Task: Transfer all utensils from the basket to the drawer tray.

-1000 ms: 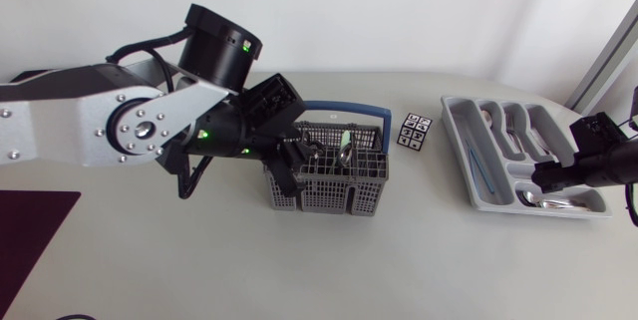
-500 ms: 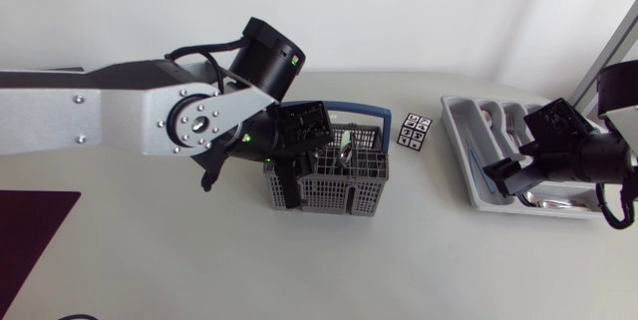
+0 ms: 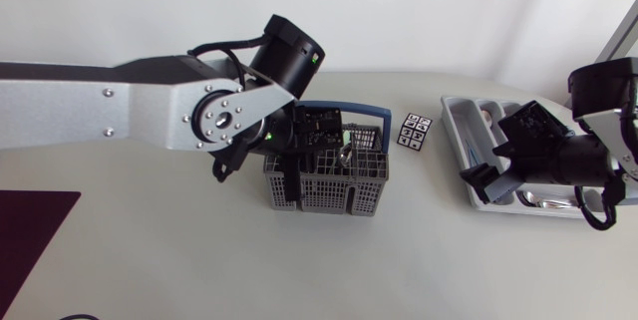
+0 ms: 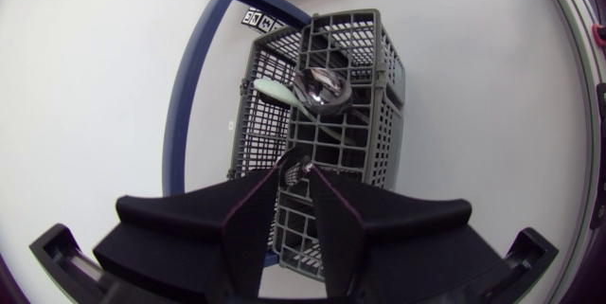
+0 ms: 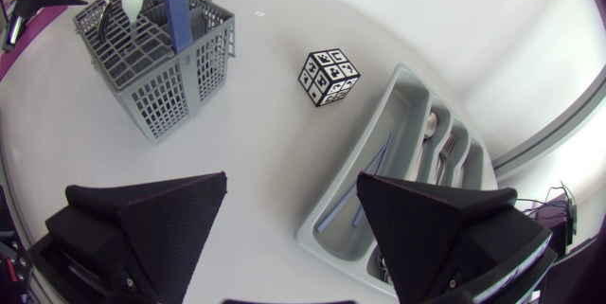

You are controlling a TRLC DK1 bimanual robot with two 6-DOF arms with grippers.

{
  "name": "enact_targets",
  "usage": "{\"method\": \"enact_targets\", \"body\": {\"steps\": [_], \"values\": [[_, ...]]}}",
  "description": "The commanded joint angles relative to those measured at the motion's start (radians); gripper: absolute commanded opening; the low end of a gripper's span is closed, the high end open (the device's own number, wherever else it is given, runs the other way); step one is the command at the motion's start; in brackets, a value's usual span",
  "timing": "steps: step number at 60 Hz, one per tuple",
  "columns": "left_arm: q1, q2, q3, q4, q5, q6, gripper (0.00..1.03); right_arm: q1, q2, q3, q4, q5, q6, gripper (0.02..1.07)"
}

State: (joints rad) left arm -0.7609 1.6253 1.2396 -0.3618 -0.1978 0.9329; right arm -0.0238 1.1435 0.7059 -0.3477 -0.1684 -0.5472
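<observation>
the left gripper (image 4: 296, 167) points down into the grey basket (image 4: 352, 77). its fingers are pressed nearly together, and their tips pinch the end of a slim metal handle (image 4: 294, 173) standing in the compartment right under them. ahead of this gripper, in a farther compartment, a metal spoon (image 4: 322, 91) leans beside a pale green utensil (image 4: 268, 86). the basket's blue carry handle (image 4: 185, 105) arches along one side of the gripper, and a black-and-white marker cube (image 4: 260, 18) sits on the surface beyond the basket.

the right gripper (image 5: 294, 223) is spread wide with nothing between its fingers. the drawer tray (image 5: 331, 214) lies just under and ahead of it, one end tucked beneath one finger. the tray already holds cutlery: a thin blue piece (image 5: 372, 167) in the nearest long slot, and a spoon (image 5: 431, 124) and forks (image 5: 453, 143) in the slots past it. the marker cube is ahead of this gripper, between the tray and the basket, which stands well apart on the pale surface (image 3: 199, 260).
</observation>
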Motion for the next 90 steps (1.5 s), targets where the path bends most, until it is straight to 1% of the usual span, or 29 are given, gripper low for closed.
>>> {"method": "enact_targets", "body": {"steps": [1, 13, 26, 39, 53, 71, 90], "values": [[-0.006, 0.022, 0.044, -0.002, -0.017, 0.053, 0.30, 0.018, -0.011, -0.034, -0.008, 0.001, 0.018, 1.01], [0.000, 0.047, 0.093, -0.020, -0.034, 0.093, 0.30, 0.036, -0.010, -0.049, 0.004, 0.004, 0.020, 1.01], [0.005, 0.090, 0.149, -0.100, -0.037, 0.129, 0.30, 0.059, -0.011, -0.046, 0.004, 0.003, 0.023, 1.01], [0.011, 0.119, 0.195, -0.155, -0.037, 0.152, 0.30, 0.108, -0.002, -0.051, 0.006, 0.012, 0.044, 1.01], [0.020, 0.131, 0.213, -0.160, -0.037, 0.162, 0.30, 0.157, 0.001, -0.068, 0.030, 0.033, 0.062, 1.01], [0.034, 0.143, 0.215, -0.169, -0.045, 0.185, 0.30, 0.165, 0.002, -0.066, 0.032, 0.040, 0.062, 1.01], [0.026, 0.169, 0.218, -0.193, -0.045, 0.195, 0.30, 0.170, 0.005, -0.072, 0.044, 0.044, 0.061, 1.01]]}}
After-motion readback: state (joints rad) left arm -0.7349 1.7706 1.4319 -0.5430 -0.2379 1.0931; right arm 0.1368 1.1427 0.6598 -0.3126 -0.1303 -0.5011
